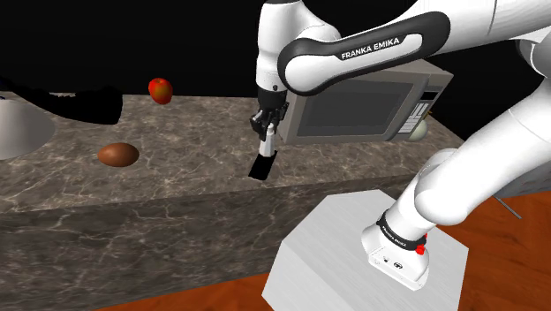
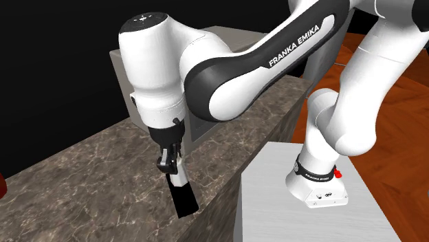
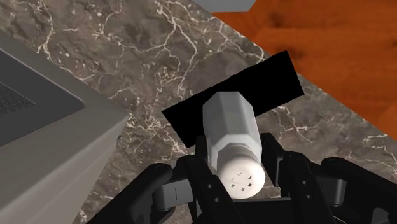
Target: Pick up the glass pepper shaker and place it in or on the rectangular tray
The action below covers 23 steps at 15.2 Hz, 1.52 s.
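My black gripper (image 1: 267, 131) is shut on a white pepper shaker (image 1: 270, 142), held upright by its upper part with the holed cap toward the hand. In the wrist view the fingers (image 3: 274, 156) clasp the shaker (image 3: 233, 130) on both sides. Right under it a small flat black rectangular tray (image 3: 267, 86) lies on the marble counter. In the second exterior view the gripper (image 2: 170, 162) hangs over the tray (image 2: 184, 200) near the counter's front edge, with the shaker (image 2: 179, 179) reaching down to it. Whether the shaker's base touches the tray I cannot tell.
A grey microwave (image 1: 362, 106) stands close behind the gripper. Farther along the counter (image 1: 177, 190) lie a brown oval thing (image 1: 117, 155) and a red apple (image 1: 161, 89). A pale basin (image 1: 18, 131) is at the shoulder view's left edge. The stand (image 1: 353, 256) is at lower right.
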Each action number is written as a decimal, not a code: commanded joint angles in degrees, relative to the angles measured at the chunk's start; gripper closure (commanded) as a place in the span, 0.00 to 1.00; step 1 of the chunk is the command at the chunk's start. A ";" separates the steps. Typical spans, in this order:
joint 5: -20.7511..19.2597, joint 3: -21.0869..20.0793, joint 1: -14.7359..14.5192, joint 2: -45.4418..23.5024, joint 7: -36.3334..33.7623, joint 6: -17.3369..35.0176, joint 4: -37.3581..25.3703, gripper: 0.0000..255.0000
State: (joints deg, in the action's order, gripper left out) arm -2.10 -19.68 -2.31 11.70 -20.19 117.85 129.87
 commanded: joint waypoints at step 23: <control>0.29 -0.19 -0.22 0.58 -0.18 -1.97 -1.45 0.00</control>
State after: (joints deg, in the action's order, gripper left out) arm -2.12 -19.99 -2.48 11.52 -20.70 117.79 129.54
